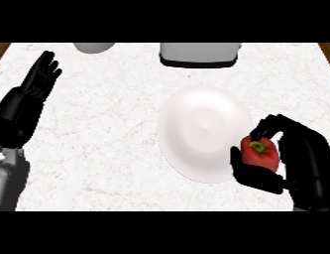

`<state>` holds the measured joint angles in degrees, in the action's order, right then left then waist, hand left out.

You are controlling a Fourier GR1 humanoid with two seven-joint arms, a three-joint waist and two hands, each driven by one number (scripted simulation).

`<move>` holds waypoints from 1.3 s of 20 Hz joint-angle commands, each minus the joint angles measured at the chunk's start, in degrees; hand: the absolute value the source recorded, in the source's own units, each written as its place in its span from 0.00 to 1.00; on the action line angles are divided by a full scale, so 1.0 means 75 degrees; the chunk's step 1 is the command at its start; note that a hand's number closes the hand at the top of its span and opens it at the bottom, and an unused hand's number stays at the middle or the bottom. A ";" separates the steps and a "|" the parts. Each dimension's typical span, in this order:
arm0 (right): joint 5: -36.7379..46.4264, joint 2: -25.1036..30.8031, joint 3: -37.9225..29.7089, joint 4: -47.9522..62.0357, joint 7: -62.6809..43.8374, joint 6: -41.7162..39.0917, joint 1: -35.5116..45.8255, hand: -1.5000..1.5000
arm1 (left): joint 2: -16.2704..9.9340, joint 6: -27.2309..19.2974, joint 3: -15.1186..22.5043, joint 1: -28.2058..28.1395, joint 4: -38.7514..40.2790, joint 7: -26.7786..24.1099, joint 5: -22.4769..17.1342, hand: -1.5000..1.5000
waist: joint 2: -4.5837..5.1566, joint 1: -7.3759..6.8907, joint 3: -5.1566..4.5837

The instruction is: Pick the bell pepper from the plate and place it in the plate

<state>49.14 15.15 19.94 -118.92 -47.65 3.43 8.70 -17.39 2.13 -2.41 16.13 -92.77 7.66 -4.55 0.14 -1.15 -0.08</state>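
A red bell pepper [262, 153] with a green stem sits inside my right hand [302, 154], whose fingers and thumb curl round it. The hand holds it at the right rim of a large white plate [200, 131] in the middle of the counter. Part of the pepper is hidden by the fingers. My left hand [32, 92] rests open at the left edge of the view, fingers up, far from the plate.
A white appliance with a dark base [199, 54] stands at the counter's back, right of centre. A pale round object [94, 47] shows at the back left. Wooden floor strips flank the white marbled counter [101, 139].
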 commanded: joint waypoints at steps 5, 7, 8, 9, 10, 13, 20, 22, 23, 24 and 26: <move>0.0658 -0.1405 -0.0048 0.3714 0.0276 0.0645 0.2239 1.00 | 0.0097 -0.0033 -0.0008 0.0186 -0.0041 0.0126 0.0171 0.50 | 0.0012 -0.0006 0.0011; 0.0944 -0.1528 -0.0181 0.4026 -0.0063 0.0403 0.2614 1.00 | 0.0018 0.0077 -0.0123 -0.0240 -0.0520 0.0205 0.0078 0.50 | -0.0012 0.0030 0.0009; 0.1088 -0.1821 -0.0070 0.4922 0.0243 0.0854 0.2984 1.00 | 0.0154 0.0053 -0.0113 0.0201 0.0327 -0.0276 0.0177 0.50 | 0.0028 0.0023 0.0008; 0.0805 -0.1731 -0.0471 0.5231 0.0523 0.0846 0.3091 1.00 | 0.0080 0.0025 -0.0154 -0.0279 -0.0609 0.0203 0.0079 0.50 | -0.0001 0.0001 0.0011; 0.0922 -0.1774 -0.0399 0.5566 0.0635 0.0894 0.3095 1.00 | 0.0044 0.0141 -0.0291 0.0185 0.0306 -0.0164 0.0106 0.50 | 0.0013 0.0069 0.0009; 0.0550 -0.1998 -0.0583 0.6815 0.1080 0.1251 0.3323 1.00 | -0.0107 0.0366 -0.0396 0.0093 0.0254 -0.0184 -0.0007 0.50 | 0.0030 0.0017 0.0011; -0.1179 -0.2016 -0.0690 0.8599 0.1882 0.3378 0.3757 0.00 | 0.0203 0.0202 -0.0132 -0.0347 -0.0428 -0.0020 0.0186 0.50 | 0.0028 -0.0101 0.0018; -0.1525 -0.2017 -0.0625 0.8296 0.2264 0.3412 0.3723 0.00 | 0.0169 0.0100 -0.0266 -0.0032 -0.0163 0.0178 0.0270 0.50 | 0.0003 0.0037 0.0015; -0.2022 -0.2018 -0.0709 0.9323 0.2455 0.3801 0.4482 0.00 | 0.0254 0.0243 -0.0263 0.0105 0.0322 -0.0369 0.0203 0.50 | 0.0063 -0.0094 0.0016; -0.2272 -0.2018 -0.0366 0.9153 0.2587 0.4255 0.4450 0.00 | 0.0160 0.0344 -0.0258 0.0270 0.0518 -0.0412 0.0238 0.50 | 0.0072 -0.0118 0.0017; -0.2343 -0.2019 -0.0640 0.9149 0.3191 0.4757 0.4416 0.00 | -0.0063 0.0592 -0.0569 0.0127 0.0384 -0.0307 -0.0102 0.50 | 0.0050 -0.0091 0.0017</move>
<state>36.45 0.12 14.86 -53.30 -29.43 31.85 40.08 -16.67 4.52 -5.08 16.89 -91.34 6.48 -3.76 0.45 -1.55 0.05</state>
